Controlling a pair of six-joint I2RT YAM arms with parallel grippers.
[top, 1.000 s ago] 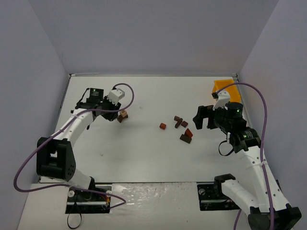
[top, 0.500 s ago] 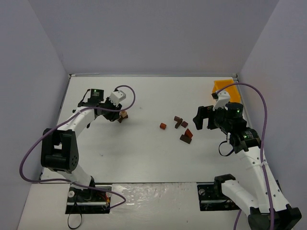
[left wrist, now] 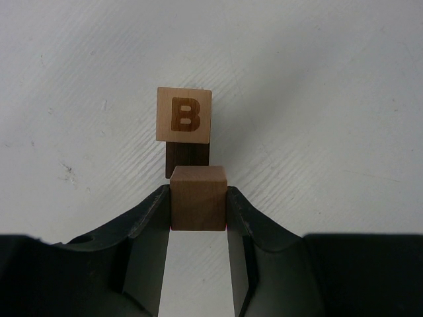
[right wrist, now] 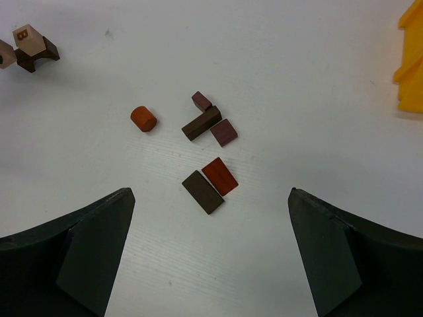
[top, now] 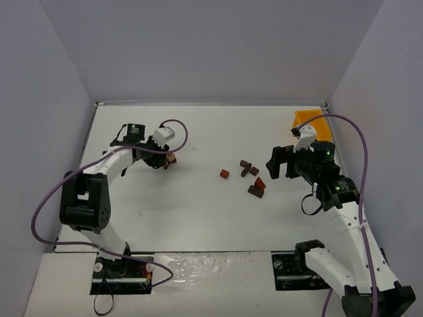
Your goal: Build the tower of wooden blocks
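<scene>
My left gripper (left wrist: 198, 197) is shut on a mid-brown wooden cube (left wrist: 198, 206), held just short of the tower. The tower (left wrist: 184, 116) is a pale tan block marked B resting on a dark brown piece (left wrist: 188, 160). In the top view this gripper (top: 165, 158) is at the left of the table. The tower (right wrist: 30, 45) also shows far left in the right wrist view. Several loose wood blocks lie mid-table: a red cylinder (right wrist: 143, 119), a dark bar (right wrist: 201, 123), a red slab (right wrist: 219, 176), a dark brown slab (right wrist: 202, 192). My right gripper (right wrist: 210, 193) hovers open above them.
A yellow bin (top: 310, 120) stands at the back right corner, its edge (right wrist: 411, 66) also showing in the right wrist view. White walls close in the table on three sides. Purple cables loop off both arms.
The left arm's elbow has swung toward the table centre while its gripper, still holding the cube, stays beside the tower. The right arm has not moved.
</scene>
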